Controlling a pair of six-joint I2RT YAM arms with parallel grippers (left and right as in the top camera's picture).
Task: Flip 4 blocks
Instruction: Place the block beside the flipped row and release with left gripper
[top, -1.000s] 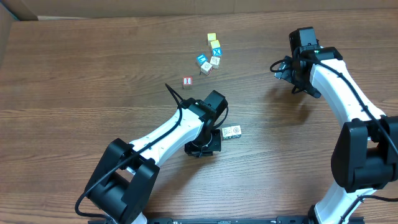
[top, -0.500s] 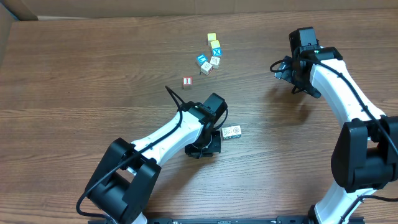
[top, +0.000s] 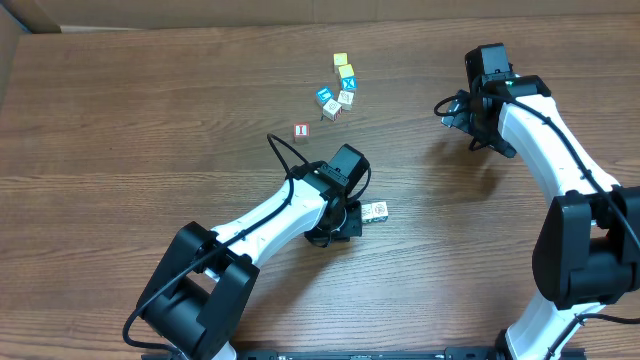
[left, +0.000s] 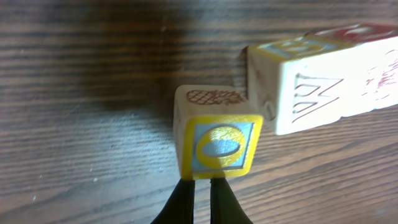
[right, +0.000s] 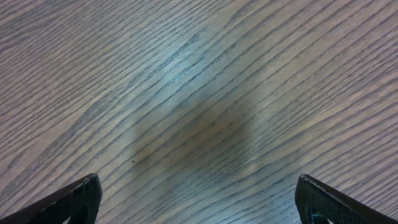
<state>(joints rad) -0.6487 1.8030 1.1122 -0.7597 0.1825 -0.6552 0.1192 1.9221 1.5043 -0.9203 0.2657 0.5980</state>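
Pushing tips of the shut left gripper (left: 202, 186) against a small cube (left: 217, 146) mid-table, gripping nothing.
From left: broad bare table (top: 110, 130) out to its left edge, plenty of open room; then the red-and-white block (top: 302, 131) alone on the far side, well apart from the arm; nearer, dark jaws pressed together right at the cube's near lower edge, pineapple print on top, yellow-framed blue face toward the wrist camera; just right, cream blocks (top: 373, 211) with a large letter print, one corner beside the cube; farther away, a cluster of cubes (top: 340, 90) packed tight, free wood around it; far right, the right gripper (top: 453, 112) spread wide above bare wood, clasping nothing, unobstructed on every side.
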